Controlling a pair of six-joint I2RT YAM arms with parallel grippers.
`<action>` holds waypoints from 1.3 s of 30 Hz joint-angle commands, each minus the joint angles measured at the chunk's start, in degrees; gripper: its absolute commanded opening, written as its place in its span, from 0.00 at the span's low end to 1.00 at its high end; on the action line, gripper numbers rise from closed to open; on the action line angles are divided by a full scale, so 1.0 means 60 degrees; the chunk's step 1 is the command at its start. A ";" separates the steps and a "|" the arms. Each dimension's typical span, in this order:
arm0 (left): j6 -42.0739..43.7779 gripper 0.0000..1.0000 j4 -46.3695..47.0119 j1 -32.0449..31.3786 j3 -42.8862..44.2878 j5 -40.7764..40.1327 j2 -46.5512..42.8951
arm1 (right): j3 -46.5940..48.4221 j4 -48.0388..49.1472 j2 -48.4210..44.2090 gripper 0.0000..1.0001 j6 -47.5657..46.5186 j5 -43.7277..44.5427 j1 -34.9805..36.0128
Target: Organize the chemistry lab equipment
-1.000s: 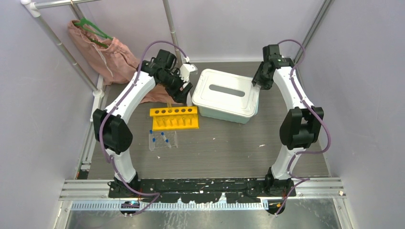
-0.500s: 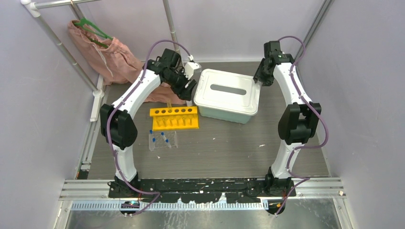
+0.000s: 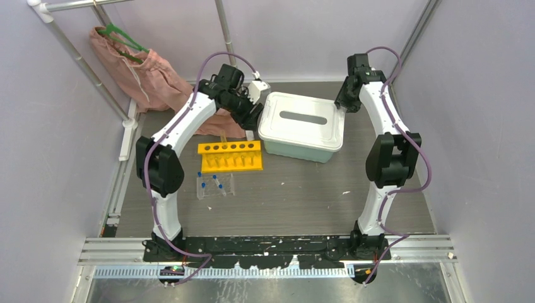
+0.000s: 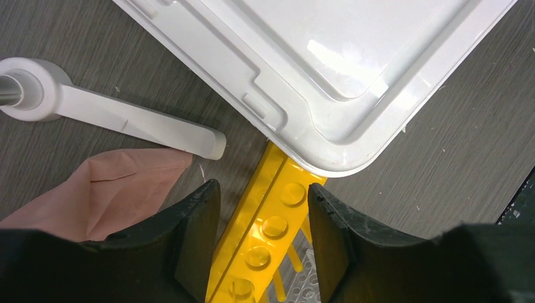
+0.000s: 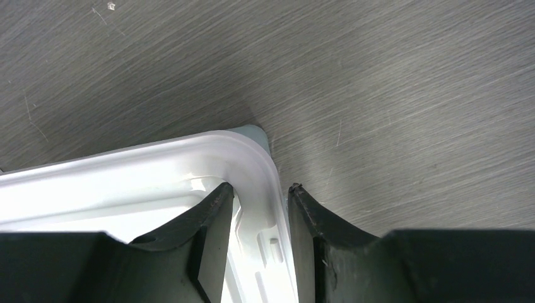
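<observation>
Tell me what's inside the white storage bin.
Its lid is on, covering the bin completely; only the lid's grey recess shows. The contents cannot be seen.

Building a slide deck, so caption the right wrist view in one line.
Right gripper clamping the corner rim of the white plastic box lid above the grey wood-grain table.

Yellow tube rack (image 3: 230, 155) sits just behind the clear well tray (image 3: 228, 187) holding blue-capped tubes (image 3: 217, 182).
</observation>
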 commanded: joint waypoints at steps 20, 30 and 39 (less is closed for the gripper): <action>-0.0612 0.45 0.1032 -0.0347 0.0494 -0.0313 0.0982 | -0.0963 0.1121 -0.0846 0.43 0.0052 -0.0852 -0.0102; -0.0446 0.50 0.0387 -0.0314 0.0895 -0.1050 0.0469 | -0.0651 0.1267 -0.1263 0.56 0.0258 -0.0725 -0.0107; -0.0964 1.00 -0.0707 0.0713 0.0695 -0.1324 -0.2769 | -0.1416 0.1809 -0.3388 1.00 0.0622 0.0974 -0.0102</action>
